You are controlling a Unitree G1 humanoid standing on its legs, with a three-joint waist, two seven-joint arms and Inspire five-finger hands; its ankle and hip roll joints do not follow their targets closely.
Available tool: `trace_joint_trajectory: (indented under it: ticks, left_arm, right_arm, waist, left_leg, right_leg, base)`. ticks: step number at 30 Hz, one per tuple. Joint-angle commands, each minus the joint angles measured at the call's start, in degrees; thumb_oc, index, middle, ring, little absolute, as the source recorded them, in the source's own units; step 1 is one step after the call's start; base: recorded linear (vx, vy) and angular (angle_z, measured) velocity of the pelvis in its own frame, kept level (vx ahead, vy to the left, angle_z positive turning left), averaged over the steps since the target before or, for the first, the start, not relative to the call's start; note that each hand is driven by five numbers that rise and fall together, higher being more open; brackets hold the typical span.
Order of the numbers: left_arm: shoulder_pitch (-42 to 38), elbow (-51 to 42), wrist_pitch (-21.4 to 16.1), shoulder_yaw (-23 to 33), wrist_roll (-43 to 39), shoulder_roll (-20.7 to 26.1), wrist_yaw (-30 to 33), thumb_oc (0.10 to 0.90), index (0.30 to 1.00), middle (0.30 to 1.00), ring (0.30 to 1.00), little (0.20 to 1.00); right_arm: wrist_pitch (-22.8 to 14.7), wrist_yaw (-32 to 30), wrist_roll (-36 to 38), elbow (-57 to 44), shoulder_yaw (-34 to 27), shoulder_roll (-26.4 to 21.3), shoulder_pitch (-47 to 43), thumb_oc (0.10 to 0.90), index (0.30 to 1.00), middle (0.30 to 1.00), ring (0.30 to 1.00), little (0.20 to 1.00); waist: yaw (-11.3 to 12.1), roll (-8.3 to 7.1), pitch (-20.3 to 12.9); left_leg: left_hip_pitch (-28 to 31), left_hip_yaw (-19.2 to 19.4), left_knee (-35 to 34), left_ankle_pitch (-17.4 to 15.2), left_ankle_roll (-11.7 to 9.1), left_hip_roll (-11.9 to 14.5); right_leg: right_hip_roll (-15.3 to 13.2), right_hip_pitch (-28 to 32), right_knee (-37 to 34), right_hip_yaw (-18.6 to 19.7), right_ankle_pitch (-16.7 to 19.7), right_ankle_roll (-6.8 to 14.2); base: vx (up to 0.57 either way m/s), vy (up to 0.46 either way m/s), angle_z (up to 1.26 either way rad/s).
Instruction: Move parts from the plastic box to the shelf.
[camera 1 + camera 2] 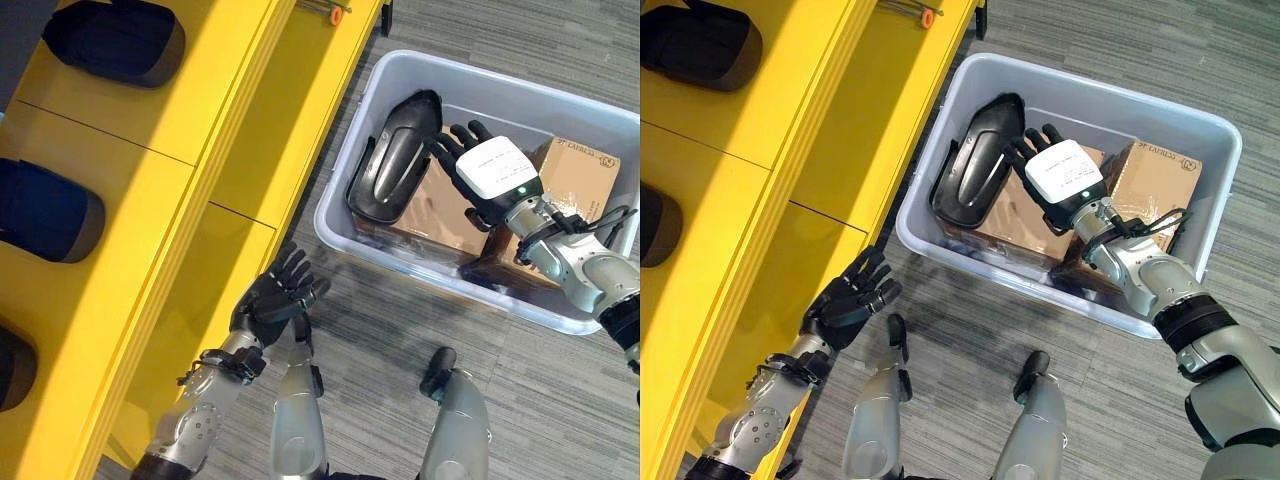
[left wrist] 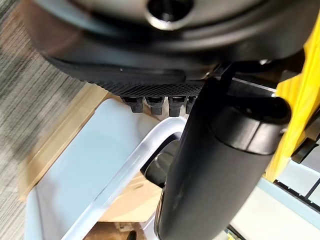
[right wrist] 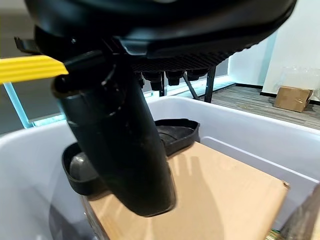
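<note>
While the right hand reaches into the translucent grey plastic box, its fingers extend straight beside the black moulded plastic part, gripping nothing. That part leans against the box's left wall, resting on brown cardboard cartons. Left hand hangs relaxed and unclenched beside the yellow shelf, where similar dark parts lie.

Black molded part is leaning tilted against the plastic box's shelf-side wall, resting on cardboard boxes inside; more black parts are lying on the yellow shelf.
</note>
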Motion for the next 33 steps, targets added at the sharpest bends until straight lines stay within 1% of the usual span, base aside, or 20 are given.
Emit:
trace_joint_trajectory:
  ticks: [1,4,10,12,17,21,26,27,29,30,31,32,33]
  left_arm:
    - [-3.4,-5.7,-4.9,0.0,-1.3,1.8,-2.6,0.900,1.000,1.000,1.000,1.000]
    - [-3.5,-5.5,-5.3,0.2,-1.2,1.9,-2.4,0.900,1.000,1.000,1.000,1.000]
    - [-3.0,-5.5,-5.0,0.1,-2.3,2.2,-5.2,0.900,1.000,1.000,1.000,1.000]
    - [-2.5,-6.1,-5.0,-0.4,-2.5,2.2,-5.0,0.900,1.000,1.000,1.000,1.000]
    - [-2.6,-6.7,-5.0,-0.5,-2.6,2.2,-4.3,0.900,1.000,1.000,1.000,1.000]
    - [-2.7,-6.7,-5.4,-0.3,-3.3,2.6,-4.4,0.900,1.000,1.000,1.000,1.000]
    - [-2.9,-6.6,-5.0,-0.4,-3.3,2.6,-3.9,0.900,1.000,1.000,1.000,1.000]
    - [-2.7,-6.3,-5.3,-0.6,-3.3,2.6,-3.9,0.900,1.000,1.000,1.000,1.000]
    - [-2.8,-6.2,-5.8,-0.5,-3.2,2.7,-3.5,0.900,1.000,1.000,1.000,1.000]
    - [-2.8,-6.2,-5.9,-0.4,-3.2,2.5,-3.3,0.900,1.000,1.000,1.000,1.000]
    - [-2.9,-6.3,-6.6,-0.2,-3.3,2.7,-3.8,0.900,1.000,1.000,1.000,1.000]
    - [-2.9,-6.3,-6.6,-0.1,-3.4,2.7,-3.9,0.900,1.000,1.000,1.000,1.000]
    - [-3.1,-6.6,-7.7,0.3,-3.7,3.3,-4.8,0.900,1.000,1.000,1.000,1.000]
  right_arm:
    - [-1.1,-5.3,-0.4,-0.4,0.2,-0.2,-11.8,0.900,1.000,1.000,1.000,1.000]
    - [-1.7,-6.6,-3.1,-0.5,0.6,0.2,-12.6,0.900,1.000,1.000,1.000,1.000]
    - [0.5,-11.2,-9.1,-0.1,2.2,1.0,-15.2,0.900,1.000,1.000,1.000,1.000]
    - [0.8,-12.3,-9.7,-0.3,2.3,1.3,-15.9,0.900,1.000,1.000,1.000,1.000]
    - [1.3,-12.0,-10.5,-0.5,2.8,2.0,-17.1,0.900,1.000,1.000,1.000,1.000]
    - [0.9,-13.1,-10.7,0.6,3.7,2.3,-18.4,0.900,1.000,1.000,1.000,1.000]
    - [0.7,-12.3,-10.5,1.6,4.7,3.2,-19.7,0.900,1.000,1.000,1.000,1.000]
    - [1.0,-11.7,-10.2,1.6,4.9,3.5,-19.7,0.900,1.000,1.000,1.000,1.000]
    - [1.4,-10.5,-10.1,2.0,5.4,3.9,-20.4,0.900,1.000,1.000,1.000,1.000]
    - [2.3,-10.4,-9.8,2.3,6.1,4.1,-20.7,0.900,1.000,1.000,1.000,1.000]
    - [2.5,-11.0,-10.0,3.2,6.9,4.1,-21.3,0.900,1.000,1.000,1.000,1.000]
    - [2.5,-11.1,-10.1,3.4,7.0,4.1,-21.4,0.900,1.000,1.000,1.000,1.000]
    - [2.5,-11.2,-11.1,4.2,8.2,3.3,-21.9,0.900,1.000,1.000,1.000,1.000]
  waist:
    - [0.9,-1.65,-0.6]
    - [0.9,-1.55,-0.3]
    - [1.5,-1.31,-0.2]
    - [1.7,-1.14,-0.2]
    - [2.0,-0.97,-0.2]
    - [2.4,-0.84,-0.2]
    - [3.0,-0.87,-0.2]
    - [3.0,-1.14,-0.2]
    - [3.2,-1.22,-0.2]
    - [3.5,-1.22,-0.2]
    - [3.8,-1.13,-0.2]
    - [3.8,-1.12,-0.2]
    - [4.2,-0.82,-0.2]
  left_leg:
    - [2.2,1.8,6.1,-9.0,-3.1,2.5]
    - [1.7,1.9,6.6,-8.8,-3.1,2.5]
    - [-0.2,1.7,7.2,-8.6,-3.1,2.6]
    - [-0.9,1.5,7.5,-8.4,-3.1,2.6]
    - [-2.2,1.4,8.0,-8.2,-3.1,2.6]
    - [-3.4,1.1,8.7,-8.3,-3.0,2.6]
    - [-5.7,0.4,10.1,-8.4,-2.8,2.4]
    - [-5.6,0.0,11.1,-9.8,-3.2,1.9]
    - [-6.9,-0.2,12.1,-10.1,-3.0,1.6]
    - [-8.2,-0.4,13.5,-10.9,-2.8,1.2]
    - [-10.6,-0.8,16.5,-12.4,-2.2,0.5]
    - [-10.9,-0.8,16.9,-12.6,-2.1,0.4]
    - [-15.6,-1.2,23.3,-16.3,-0.9,-1.0]
  right_leg:
    - [3.9,1.3,-6.4,-2.0,0.0,-1.5]
    - [3.8,0.5,-5.4,-2.0,-0.4,-1.7]
    - [3.9,-1.6,-3.7,-2.3,-1.2,-2.2]
    - [4.0,-2.2,-3.3,-2.5,-1.5,-2.4]
    - [3.7,-3.4,-2.3,-2.5,-1.8,-2.6]
    - [3.4,-4.5,-1.2,-2.6,-2.2,-2.8]
    - [3.1,-6.5,0.9,-2.8,-3.0,-3.1]
    - [2.5,-6.5,2.4,-2.3,-4.5,-2.3]
    - [2.3,-7.6,3.5,-2.3,-5.0,-2.5]
    - [2.2,-8.6,4.8,-2.3,-5.5,-2.7]
    - [2.0,-10.5,7.3,-2.5,-6.4,-3.2]
    - [2.0,-10.7,7.6,-2.5,-6.6,-3.2]
    - [1.6,-13.7,12.3,-2.9,-8.6,-4.3]
  base:
    - [0.00,0.000,0.00]
    - [0.00,0.000,0.00]
    - [0.00,-0.005,0.01]
    - [0.00,-0.017,0.04]
    - [0.00,0.000,0.00]
    - [0.00,0.000,0.00]
    - [0.03,-0.040,0.03]
    - [0.08,-0.048,0.05]
    - [0.04,-0.055,0.12]
    - [-0.01,-0.100,0.17]
    - [-0.01,-0.090,0.19]
    - [-0.05,-0.142,0.34]
    - [-0.03,-0.092,0.39]
